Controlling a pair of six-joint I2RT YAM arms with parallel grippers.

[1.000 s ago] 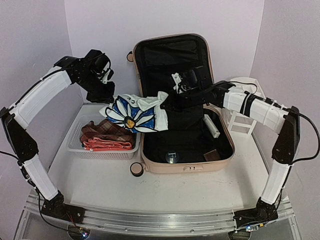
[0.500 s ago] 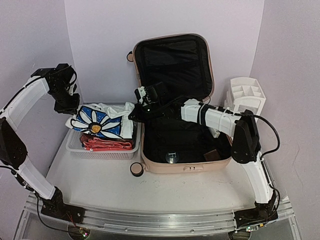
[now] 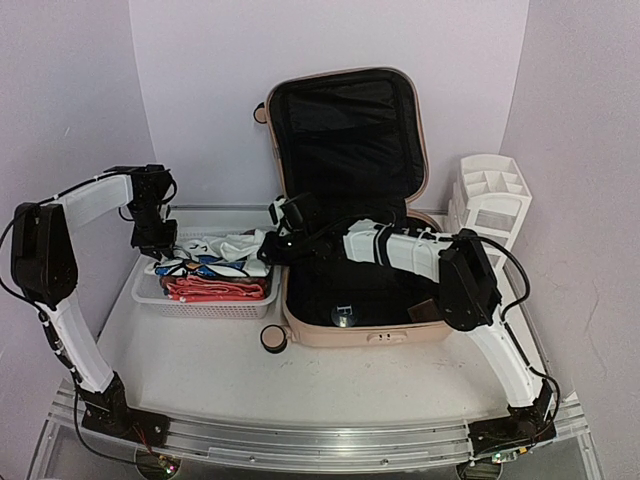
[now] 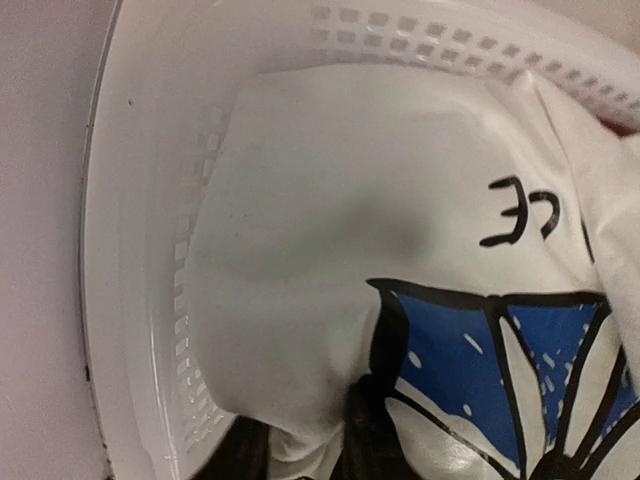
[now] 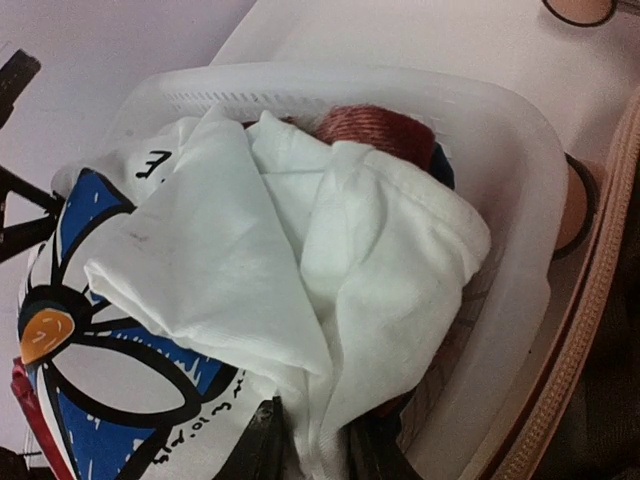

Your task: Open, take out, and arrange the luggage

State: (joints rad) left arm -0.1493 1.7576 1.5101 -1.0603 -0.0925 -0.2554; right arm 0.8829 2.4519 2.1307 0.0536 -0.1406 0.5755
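The peach-pink luggage (image 3: 372, 336) lies open, lid (image 3: 345, 130) standing up, black lining showing. Left of it a white T-shirt with a blue flower print (image 3: 218, 250) lies crumpled in the white mesh basket (image 3: 200, 306), on top of folded red and plaid cloth (image 3: 215, 288). My left gripper (image 3: 158, 248) holds the shirt's left end. In the left wrist view, white cloth (image 4: 330, 230) fills the narrow gap of the left gripper (image 4: 305, 450). My right gripper (image 3: 268, 248) holds the shirt's right end, with shirt fabric (image 5: 300, 250) pinched in the right gripper (image 5: 318, 445).
A white drawer organizer (image 3: 490, 200) stands right of the suitcase. In the suitcase's lower half lie a round black item (image 3: 343, 316) and a small brown one (image 3: 425, 310). The basket wall (image 5: 500, 150) sits close against the suitcase's zipper edge (image 5: 600, 330).
Both arms have carried the flower shirt left from over the suitcase and lowered it into the basket. It hung spread out between the grippers before; now it lies bunched on the folded cloth.
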